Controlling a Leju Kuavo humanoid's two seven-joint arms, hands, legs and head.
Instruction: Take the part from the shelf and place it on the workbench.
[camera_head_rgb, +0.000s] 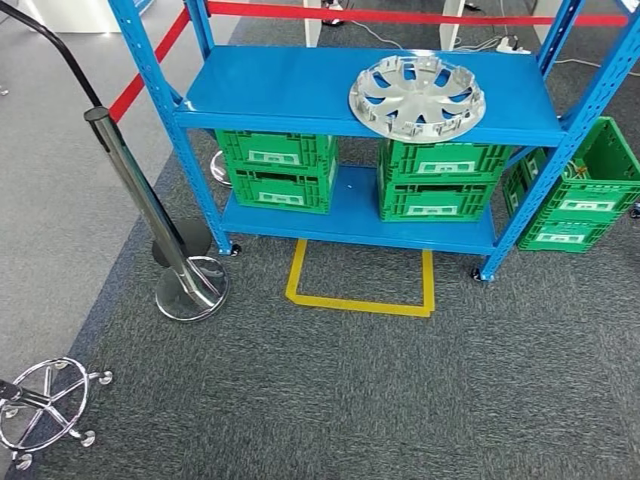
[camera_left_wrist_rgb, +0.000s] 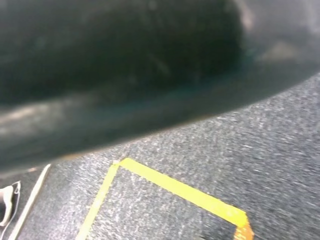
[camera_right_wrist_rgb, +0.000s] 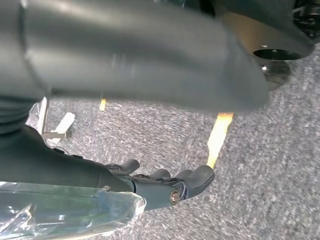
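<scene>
Ahead of me stands a blue steel shelf (camera_head_rgb: 302, 95) with perforated uprights and two flat painted decks. The part (camera_head_rgb: 416, 96), a round silver wheel cover of moulded plastic with curved spokes and small clips around its rim, lies flat on the right half of the top deck, its rim just reaching the front edge. On the lower deck sit two stacks of ribbed green plastic crates (camera_head_rgb: 279, 170), one at the left and one at the right under the part; another stack of two green crates (camera_head_rgb: 581, 190) rests on the floor just beside the shelf's right upright.

The floor is coarse dark grey carpet (camera_head_rgb: 377, 400), with yellow tape (camera_head_rgb: 362, 300) marking three sides of a rectangle in front of the shelf. To the left a polished chrome post (camera_head_rgb: 143, 190) leans on a round mirror-like base, a red belt (camera_head_rgb: 147, 65) stretches away from it, and a chrome star base with small castors (camera_head_rgb: 45, 400) sits at the near left.

My right robot hand (camera_right_wrist_rgb: 166, 187) hangs over the carpet, its dark smooth fingers (camera_right_wrist_rgb: 200, 177) stretched nearly straight and holding nothing; crinkled clear film (camera_right_wrist_rgb: 68, 210) wraps the forearm behind it. My left wrist looks down on carpet and a corner of yellow tape; I cannot tell how my left robot hand is set.
</scene>
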